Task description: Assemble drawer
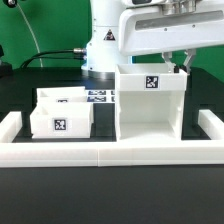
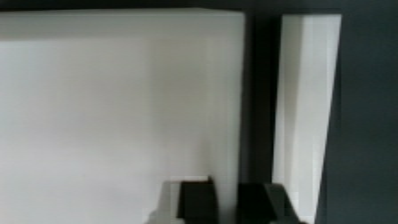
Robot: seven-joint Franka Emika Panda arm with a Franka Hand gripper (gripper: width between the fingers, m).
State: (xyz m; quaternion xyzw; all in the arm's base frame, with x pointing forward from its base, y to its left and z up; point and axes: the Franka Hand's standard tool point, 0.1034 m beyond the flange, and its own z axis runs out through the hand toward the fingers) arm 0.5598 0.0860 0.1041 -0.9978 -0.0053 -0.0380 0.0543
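The white box-shaped housing stands upright at centre right with a tag near its top. Two small white trays lie to the exterior view's left, one in front and one behind. My gripper hangs at the housing's upper right corner. In the wrist view the housing is the broad white face at left and a side rail is the narrow white strip at right, with a dark gap between. My gripper shows two dark fingers close together, only a thin slit apart, with the housing's edge between them.
A long low white rail runs along the front and turns back at both ends. The marker board lies flat between the rear tray and the housing. The arm's base stands at the back.
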